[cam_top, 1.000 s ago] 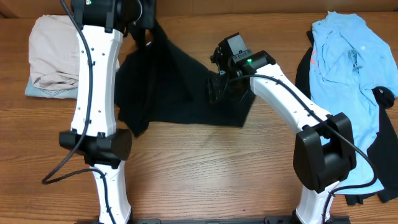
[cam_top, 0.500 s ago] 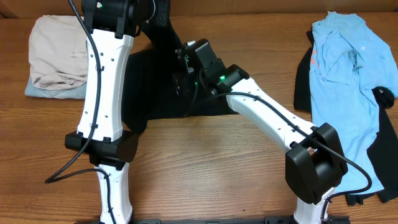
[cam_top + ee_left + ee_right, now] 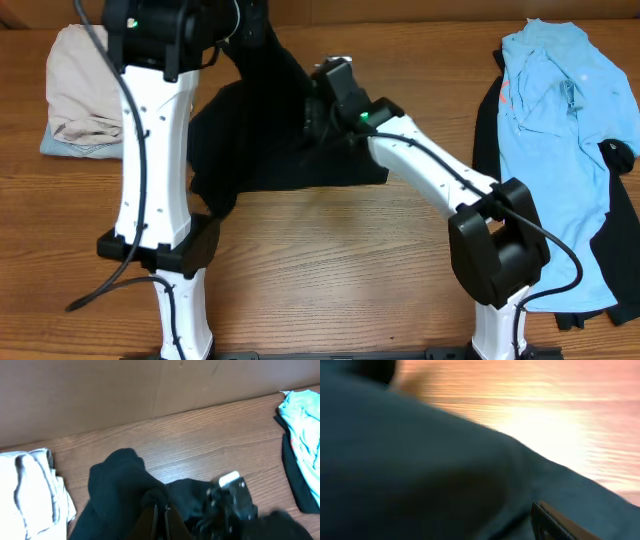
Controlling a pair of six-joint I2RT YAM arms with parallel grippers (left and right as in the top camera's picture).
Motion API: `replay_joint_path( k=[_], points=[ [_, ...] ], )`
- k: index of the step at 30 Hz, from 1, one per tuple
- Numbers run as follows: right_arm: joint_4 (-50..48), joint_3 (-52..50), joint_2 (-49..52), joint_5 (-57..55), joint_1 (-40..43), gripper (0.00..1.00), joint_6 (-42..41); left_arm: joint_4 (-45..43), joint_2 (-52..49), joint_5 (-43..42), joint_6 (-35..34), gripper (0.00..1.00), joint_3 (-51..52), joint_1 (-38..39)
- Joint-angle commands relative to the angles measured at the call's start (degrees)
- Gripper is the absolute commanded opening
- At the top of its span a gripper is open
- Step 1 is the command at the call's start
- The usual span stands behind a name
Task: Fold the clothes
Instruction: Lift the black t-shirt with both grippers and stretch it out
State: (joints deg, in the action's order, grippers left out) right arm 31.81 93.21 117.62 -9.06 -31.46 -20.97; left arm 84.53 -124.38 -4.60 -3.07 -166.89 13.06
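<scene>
Wooden worktop (image 3: pixel 330 250): black T-shirt (image 3: pixel 260 150) hangs pinched in your left end effector (image 3: pixel 161 512). Right end effector (image 3: pixel 312 112) beside it, partly open. Step, likely: lifting to spread. Next, you'd need a second edge.

Left tool (image 3: pixel 160 510) clamped, held high, right tool (image 3: pixel 316 104) parted, arm extended forward.

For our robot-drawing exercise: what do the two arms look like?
Both the left arm and right arm have white rounded shells with bulky black joint housings. Thin black cables run along them. A small green light glows near the right wrist.
</scene>
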Motion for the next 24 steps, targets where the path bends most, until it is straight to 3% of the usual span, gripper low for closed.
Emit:
replay_joint_path(
  k=[1, 12, 15, 21, 24],
  points=[
    [3.1, 0.59, 0.07, -2.47, 4.81, 0.7, -1.57, 0.17, 5.7, 2.62, -0.5, 0.04, -2.36, 0.02],
    [10.8, 0.59, 0.15, 2.38, 15.58, 0.69, 1.79, 0.35, 7.5, 3.56, -0.13, 0.04, -1.97, -0.02],
    [10.54, 0.59, 0.15, 4.26, 15.85, 0.62, 3.69, 0.31, 7.5, 3.56, -0.13, 0.04, -1.97, -0.02],
    [9.55, 0.59, 0.15, 4.59, 15.63, 0.34, 5.6, 0.55, 7.5, 3.58, -0.07, 0.04, -1.97, -0.02],
    [9.42, 0.59, 0.15, 4.68, 15.63, 0.29, 6.51, 0.59, 7.5, 3.74, 0.55, 0.04, -1.97, -0.02]
  ],
)
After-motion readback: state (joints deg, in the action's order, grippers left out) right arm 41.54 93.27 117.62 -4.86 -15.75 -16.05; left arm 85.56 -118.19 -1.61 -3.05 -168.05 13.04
